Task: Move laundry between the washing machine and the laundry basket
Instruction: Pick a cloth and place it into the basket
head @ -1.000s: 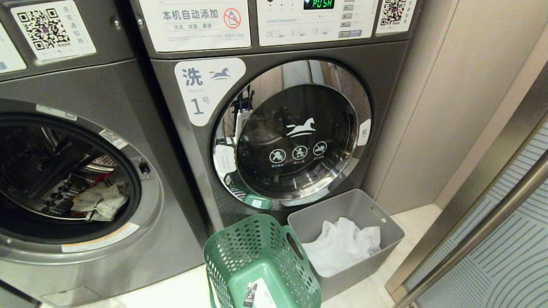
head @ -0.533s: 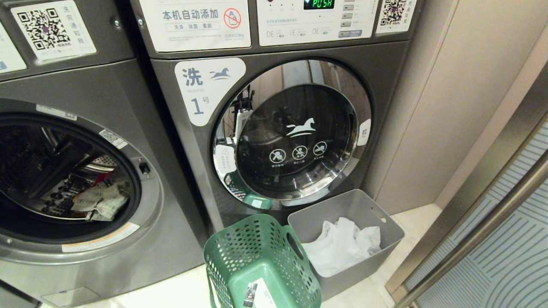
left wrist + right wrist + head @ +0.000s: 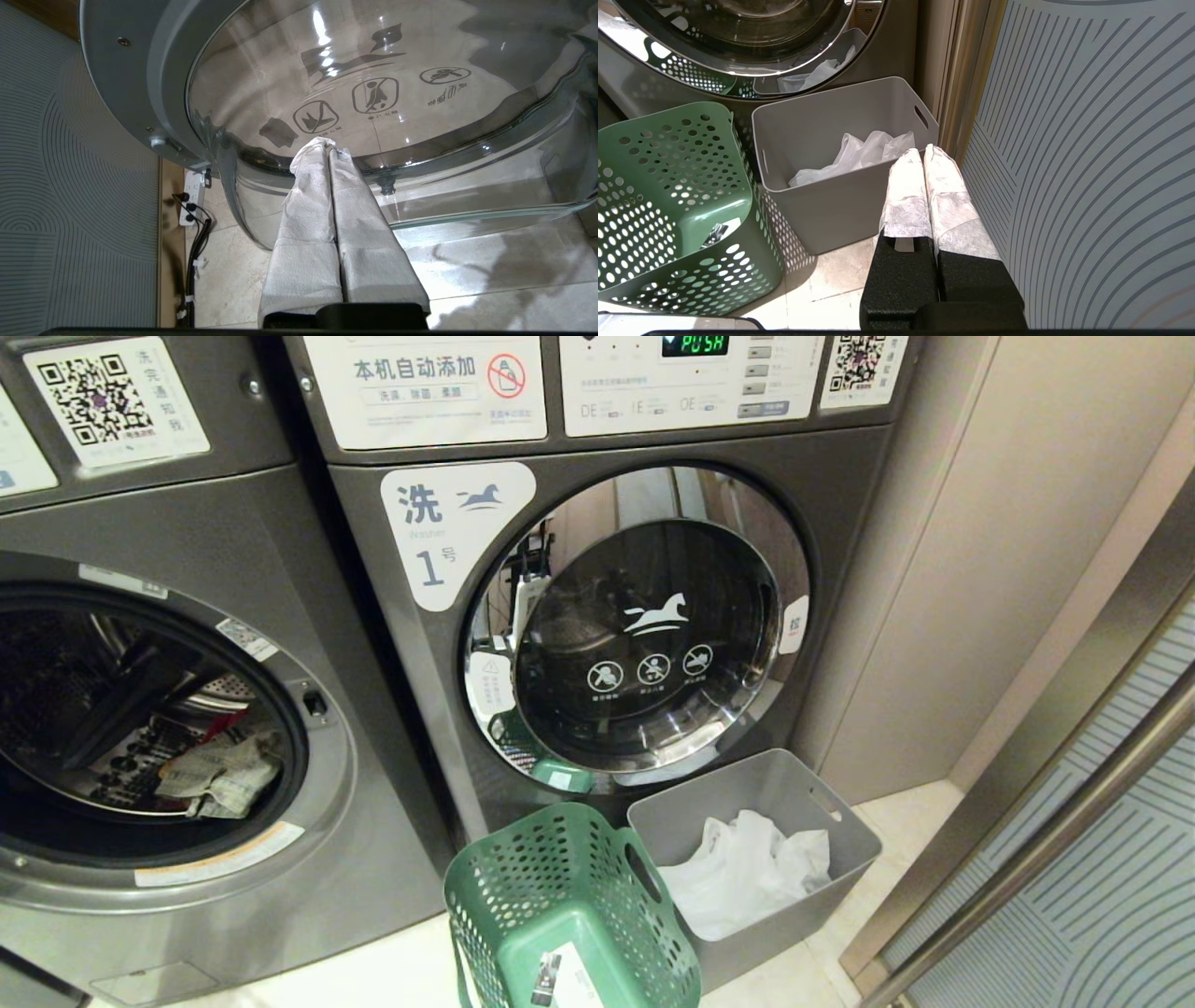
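Observation:
The washing machine (image 3: 187,523) stands at the left with its round opening uncovered. In its drum lies crumpled laundry (image 3: 219,775), pale in this light with a red edge. The green perforated laundry basket (image 3: 569,905) sits empty on the floor before the machines. In the left wrist view my left gripper (image 3: 327,148) is shut and empty, its tips at the bulging glass of the swung-open door (image 3: 140,84). My right gripper (image 3: 922,151) is shut and empty, low beside the grey bin. Neither gripper shows in the head view.
A like machine marked 1 (image 3: 439,537) stands in the middle with its door shut. A solid grey bin (image 3: 840,859) holding a white plastic bag sits right of the basket. A line-patterned wall panel (image 3: 1087,163) runs along the right. A power strip with cables (image 3: 191,210) lies below the door.

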Available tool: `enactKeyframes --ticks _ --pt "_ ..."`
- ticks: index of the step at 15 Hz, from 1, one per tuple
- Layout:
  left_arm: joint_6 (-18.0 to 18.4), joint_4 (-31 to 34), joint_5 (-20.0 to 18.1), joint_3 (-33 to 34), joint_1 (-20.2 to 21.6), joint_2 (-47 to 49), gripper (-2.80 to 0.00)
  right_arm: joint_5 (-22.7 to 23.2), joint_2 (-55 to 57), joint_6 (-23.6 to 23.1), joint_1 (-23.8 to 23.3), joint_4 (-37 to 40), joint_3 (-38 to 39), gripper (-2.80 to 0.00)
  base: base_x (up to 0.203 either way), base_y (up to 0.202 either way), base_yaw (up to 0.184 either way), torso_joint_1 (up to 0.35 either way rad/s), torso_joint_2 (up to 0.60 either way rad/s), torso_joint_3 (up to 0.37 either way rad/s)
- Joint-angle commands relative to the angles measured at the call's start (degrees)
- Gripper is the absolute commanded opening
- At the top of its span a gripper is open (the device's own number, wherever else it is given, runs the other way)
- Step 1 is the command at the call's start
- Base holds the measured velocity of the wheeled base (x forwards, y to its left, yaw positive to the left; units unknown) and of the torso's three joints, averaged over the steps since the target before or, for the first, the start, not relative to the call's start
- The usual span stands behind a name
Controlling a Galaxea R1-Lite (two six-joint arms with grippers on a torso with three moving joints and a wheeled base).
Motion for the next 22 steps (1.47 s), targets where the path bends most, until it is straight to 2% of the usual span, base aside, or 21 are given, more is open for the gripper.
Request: enactKeyframes --ticks 1,4,8,12,16,19,22 --pt "-0.48 0.13 -0.1 1.32 0.8 0.97 -2.8 0.03 0.07 -0.04 0.0 0.0 0.0 -2.8 0.0 0.0 0.0 0.0 0.0 0.0" --pt "-0.86 0.12 -2.17 3.69 2.0 2.07 -2.8 0.03 0.07 -0.04 0.0 0.0 0.0 -2.8 0.0 0.0 0.0 0.0 0.0 0.0" --pt "-1.83 0.21 -3.01 2.85 6.72 7.09 -2.8 0.03 0.07 -0.04 0.0 0.0 0.0 -2.8 0.0 0.0 0.0 0.0 0.0 0.0" --pt "-1.75 0.28 -3.72 -2.6 10.43 12.97 -2.8 0.03 0.07 -0.04 0.0 0.0 0.0 -2.8 0.0 0.0 0.0 0.0 0.0 0.0" --pt "-1.67 0.3 -5.4 -12.73 13.51 19.86 -2.8 0.03 0.07 -0.04 0.0 0.0 0.0 -2.8 0.0 0.0 0.0 0.0 0.0 0.0" --pt "-1.48 0.55 -6.09 -12.78 13.71 12.83 -2.8 0.03 0.07 -0.04 0.0 0.0 0.0 -2.8 0.0 0.0 0.0 0.0 0.0 0.0" --pt "-1.01 0.43 -11.48 -7.28 11.37 -2.04 -2.8 0.03 0.07 -0.04 0.0 0.0 0.0 -2.8 0.0 0.0 0.0 0.0 0.0 0.0"
